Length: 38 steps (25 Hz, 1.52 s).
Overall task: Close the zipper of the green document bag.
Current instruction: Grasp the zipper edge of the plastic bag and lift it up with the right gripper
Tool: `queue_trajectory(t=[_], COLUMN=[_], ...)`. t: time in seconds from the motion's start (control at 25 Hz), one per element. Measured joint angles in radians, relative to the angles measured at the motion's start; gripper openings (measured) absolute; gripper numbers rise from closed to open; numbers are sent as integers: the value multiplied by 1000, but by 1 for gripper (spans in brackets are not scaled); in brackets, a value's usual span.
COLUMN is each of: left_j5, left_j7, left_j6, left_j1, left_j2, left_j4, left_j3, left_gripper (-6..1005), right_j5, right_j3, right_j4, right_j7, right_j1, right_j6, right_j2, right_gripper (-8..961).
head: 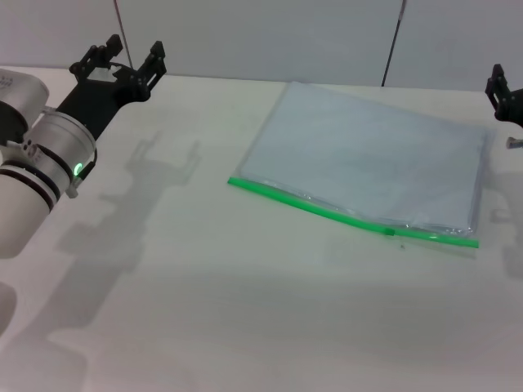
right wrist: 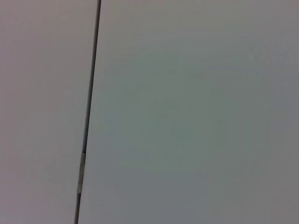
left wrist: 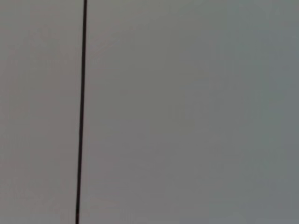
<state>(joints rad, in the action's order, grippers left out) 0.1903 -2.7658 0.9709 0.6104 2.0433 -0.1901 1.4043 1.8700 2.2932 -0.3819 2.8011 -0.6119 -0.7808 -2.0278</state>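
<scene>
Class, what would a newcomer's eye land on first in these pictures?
The bright green zipper along the near edge of the pale bag, lying flat on the white table right of centre. Next, the left gripper, raised at far left with fingers spread. The right gripper only peeks in at the right edge.

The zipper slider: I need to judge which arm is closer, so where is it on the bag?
In the head view, the slider sits on the zipper, toward its right end, nearer the right gripper.

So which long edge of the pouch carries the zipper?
The near one: the thin bright green zipper strip edges the translucent blue-grey plastic pouch toward the robot; the far edge is plain.
</scene>
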Motion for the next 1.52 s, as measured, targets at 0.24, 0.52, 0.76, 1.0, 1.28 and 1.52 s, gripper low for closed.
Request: queue_trajectory(t=[0.24,0.52,0.76,1.0,1.28,1.52], left_j5=[0,0,0,0,0,0], left_j7=[0,0,0,0,-1,-1], left_j6=[0,0,0,-26,-42,-56], left_j1=[6,12,12,-7,-11,-12], left_j2=[-1,-1,-2,-6,-9,-9], left_j4=[-2,-1,2,7,8,8], left_j3=[-14,-17,-18,-18,-31,-31], left_gripper=[705,705,705,705,705,705], right_j5=[0,3,16,125,298,307], right_j3=[-1,0,41,151,203,195], right_j4=[0,0,-3,-28,-212,-463], right_j7=[0,-1,-3,0,4,13], right_j1=[0,0,-9,22,157,259], right_j6=[0,2,42,46,56,58], right_j2=[0,0,4,9,99,215], right_gripper=[697,696,696,694,676,660])
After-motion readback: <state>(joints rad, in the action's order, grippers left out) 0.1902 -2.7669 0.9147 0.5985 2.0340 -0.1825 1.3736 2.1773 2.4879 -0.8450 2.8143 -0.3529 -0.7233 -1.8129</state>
